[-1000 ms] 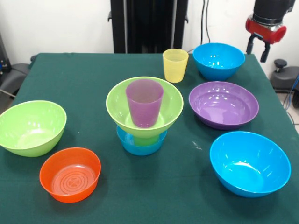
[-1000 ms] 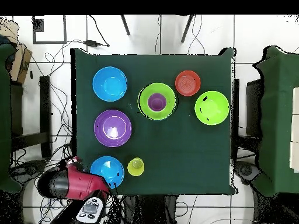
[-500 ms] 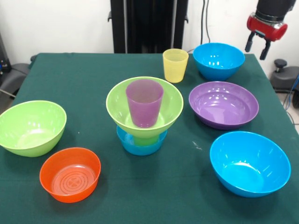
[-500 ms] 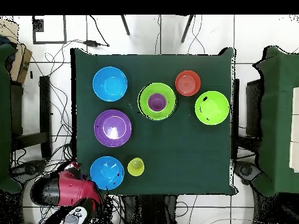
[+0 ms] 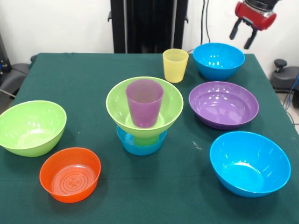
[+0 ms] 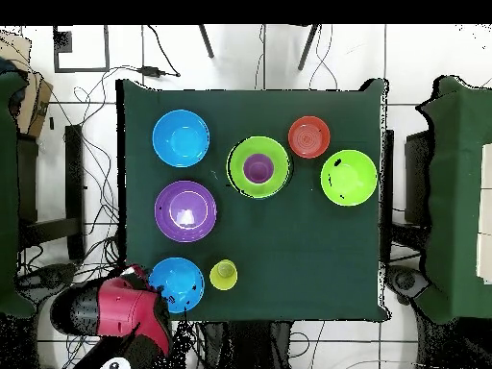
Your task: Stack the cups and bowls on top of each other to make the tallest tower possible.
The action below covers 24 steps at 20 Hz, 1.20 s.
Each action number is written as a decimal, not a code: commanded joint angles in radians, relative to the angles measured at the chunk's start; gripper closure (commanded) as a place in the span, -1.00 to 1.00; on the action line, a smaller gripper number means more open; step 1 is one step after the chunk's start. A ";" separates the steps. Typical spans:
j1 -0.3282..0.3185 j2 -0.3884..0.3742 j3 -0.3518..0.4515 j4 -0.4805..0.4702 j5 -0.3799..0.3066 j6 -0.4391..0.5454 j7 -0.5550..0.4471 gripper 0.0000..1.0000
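Tower [image 5: 144, 114] of bowls and cups stands mid-bench, purple cup [image 5: 145, 102] topmost; hand [image 5: 243, 34], apparently spread and empty, hovers above blue bowl [image 5: 218, 60].

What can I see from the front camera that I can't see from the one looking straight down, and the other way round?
Only the front view shows the tower's layers: a small blue bowl beneath a green cup, lime bowl and purple cup. It also shows the gripper open and empty.

Only the overhead view shows most of the floor cables around the table.

Both show the yellow cup and the purple bowl.
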<state>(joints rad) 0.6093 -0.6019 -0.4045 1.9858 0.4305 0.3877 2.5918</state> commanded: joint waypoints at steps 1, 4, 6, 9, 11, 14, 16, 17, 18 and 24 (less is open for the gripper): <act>-0.045 0.018 -0.011 -0.089 -0.081 0.067 0.034 -1.00; -0.073 0.014 0.023 -0.078 -0.077 0.040 0.035 -1.00; -0.090 0.013 0.048 -0.074 -0.068 0.030 0.036 -1.00; -0.129 -0.006 0.111 -0.050 -0.048 -0.009 0.027 -1.00; -0.179 -0.026 0.186 -0.017 -0.025 -0.054 0.014 -1.00; -0.244 -0.036 0.270 0.016 -0.026 -0.125 0.000 -1.00; -0.279 -0.042 0.302 0.036 -0.045 -0.161 -0.004 -1.00; -0.275 -0.036 0.307 0.037 -0.053 -0.173 0.009 -1.00; -0.305 -0.037 0.341 0.051 -0.060 -0.202 0.005 -1.00; -0.368 -0.046 0.432 0.075 -0.098 -0.263 0.018 -1.00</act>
<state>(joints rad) 0.2773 -0.6500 -0.1812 1.9890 0.4087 0.1987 2.5918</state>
